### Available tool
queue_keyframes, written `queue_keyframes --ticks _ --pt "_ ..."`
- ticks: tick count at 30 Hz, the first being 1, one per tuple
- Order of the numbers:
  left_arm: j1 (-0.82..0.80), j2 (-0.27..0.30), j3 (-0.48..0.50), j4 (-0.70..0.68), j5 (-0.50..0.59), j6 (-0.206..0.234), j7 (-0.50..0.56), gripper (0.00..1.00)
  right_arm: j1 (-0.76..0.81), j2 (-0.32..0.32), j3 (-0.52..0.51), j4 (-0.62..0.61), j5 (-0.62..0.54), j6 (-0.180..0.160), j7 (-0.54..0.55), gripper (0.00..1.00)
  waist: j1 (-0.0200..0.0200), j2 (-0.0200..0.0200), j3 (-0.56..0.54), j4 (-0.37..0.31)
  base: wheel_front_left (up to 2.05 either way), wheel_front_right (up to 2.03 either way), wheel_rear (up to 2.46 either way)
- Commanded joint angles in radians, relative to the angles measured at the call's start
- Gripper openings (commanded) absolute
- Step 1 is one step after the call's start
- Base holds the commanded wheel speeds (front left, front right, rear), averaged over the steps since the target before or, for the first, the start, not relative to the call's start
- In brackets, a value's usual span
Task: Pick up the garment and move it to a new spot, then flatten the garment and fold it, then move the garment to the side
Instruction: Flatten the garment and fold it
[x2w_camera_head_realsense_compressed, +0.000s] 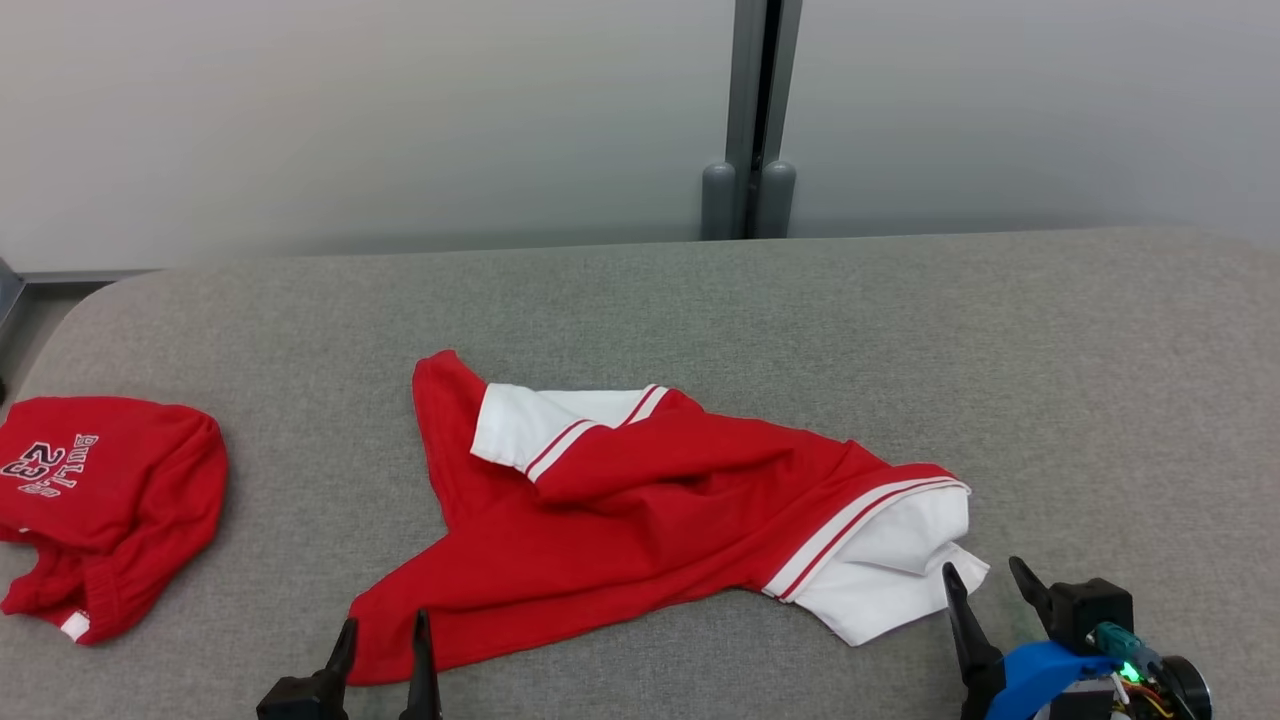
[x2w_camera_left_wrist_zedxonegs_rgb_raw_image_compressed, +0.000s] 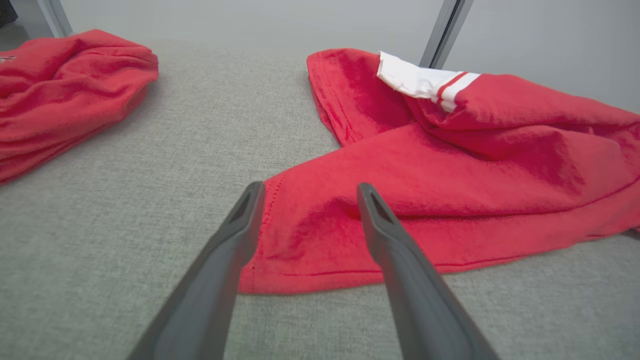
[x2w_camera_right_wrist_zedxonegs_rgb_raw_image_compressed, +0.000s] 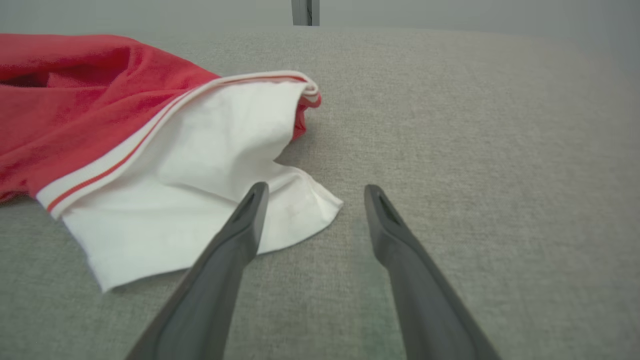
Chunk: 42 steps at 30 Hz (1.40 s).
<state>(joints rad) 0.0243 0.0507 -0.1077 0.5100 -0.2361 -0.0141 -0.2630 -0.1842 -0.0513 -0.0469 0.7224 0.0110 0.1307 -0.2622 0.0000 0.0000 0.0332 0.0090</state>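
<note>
A red garment (x2w_camera_head_realsense_compressed: 640, 520) with white striped sleeves lies crumpled on the grey padded table (x2w_camera_head_realsense_compressed: 900, 350). My left gripper (x2w_camera_head_realsense_compressed: 385, 628) is open at the garment's near left hem corner; in the left wrist view the fingers straddle that red corner (x2w_camera_left_wrist_zedxonegs_rgb_raw_image_compressed: 310, 235) with nothing gripped between them (x2w_camera_left_wrist_zedxonegs_rgb_raw_image_compressed: 309, 191). My right gripper (x2w_camera_head_realsense_compressed: 985, 578) is open beside the white sleeve (x2w_camera_head_realsense_compressed: 890, 570) at the garment's right end. In the right wrist view the sleeve's corner (x2w_camera_right_wrist_zedxonegs_rgb_raw_image_compressed: 300, 205) lies between the spread fingers (x2w_camera_right_wrist_zedxonegs_rgb_raw_image_compressed: 312, 192), not gripped.
A second red garment (x2w_camera_head_realsense_compressed: 100, 500) with white lettering lies bunched at the table's left edge, also in the left wrist view (x2w_camera_left_wrist_zedxonegs_rgb_raw_image_compressed: 65, 85). Behind the table stand a pale wall and a grey post (x2w_camera_head_realsense_compressed: 755, 120). Bare cloth stretches along the back and right.
</note>
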Motion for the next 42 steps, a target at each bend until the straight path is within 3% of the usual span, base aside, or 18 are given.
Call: queue_keyframes --ticks 1,12,13,14,15,27,36,42 --pt "-0.024 0.000 -0.002 0.001 0.000 -0.001 -0.003 1.00 -0.039 -0.001 -0.017 0.027 -0.023 0.000 -0.004 1.00 0.0000 0.0000 0.026 0.022 0.00 0.00 0.00" --pt "-0.055 0.000 -0.008 0.003 0.001 -0.007 -0.003 1.00 -0.126 -0.005 -0.075 0.219 -0.107 0.000 0.003 1.00 0.0000 0.0000 0.066 0.061 0.00 0.00 0.00" --pt "-0.055 0.000 -0.007 0.002 0.000 -0.006 -0.003 1.00 -0.125 -0.004 -0.074 0.234 -0.107 0.000 0.004 0.71 0.0000 0.0000 0.068 0.061 0.00 0.00 0.00" --pt "-0.054 0.000 -0.005 0.002 -0.001 -0.006 -0.003 1.00 -0.124 -0.004 -0.074 0.244 -0.101 0.000 0.006 0.05 0.0000 0.0000 0.069 0.061 0.00 0.00 0.00" --pt "-0.054 0.000 -0.003 0.002 -0.005 -0.004 -0.003 1.00 -0.124 -0.004 -0.071 0.246 -0.093 0.000 0.006 0.00 0.0000 0.0000 0.070 0.061 0.00 0.00 0.00" --pt "-0.033 0.000 0.007 0.029 -0.064 -0.004 -0.003 1.00 -0.033 -0.065 -0.064 0.044 0.017 -0.001 -0.002 0.00 0.0000 0.0000 0.073 0.020 0.00 0.00 0.00" --pt "-0.013 0.001 -0.054 0.064 -0.111 -0.034 -0.003 1.00 -0.014 -0.072 -0.039 -0.007 0.049 -0.001 -0.002 0.00 0.0000 0.0000 0.069 -0.004 0.00 0.00 0.00" --pt "0.008 0.000 -0.102 0.117 -0.156 -0.012 0.002 1.00 -0.005 -0.068 -0.035 -0.021 0.058 0.000 -0.002 0.00 0.0000 0.0000 0.059 0.005 0.00 0.00 0.00"
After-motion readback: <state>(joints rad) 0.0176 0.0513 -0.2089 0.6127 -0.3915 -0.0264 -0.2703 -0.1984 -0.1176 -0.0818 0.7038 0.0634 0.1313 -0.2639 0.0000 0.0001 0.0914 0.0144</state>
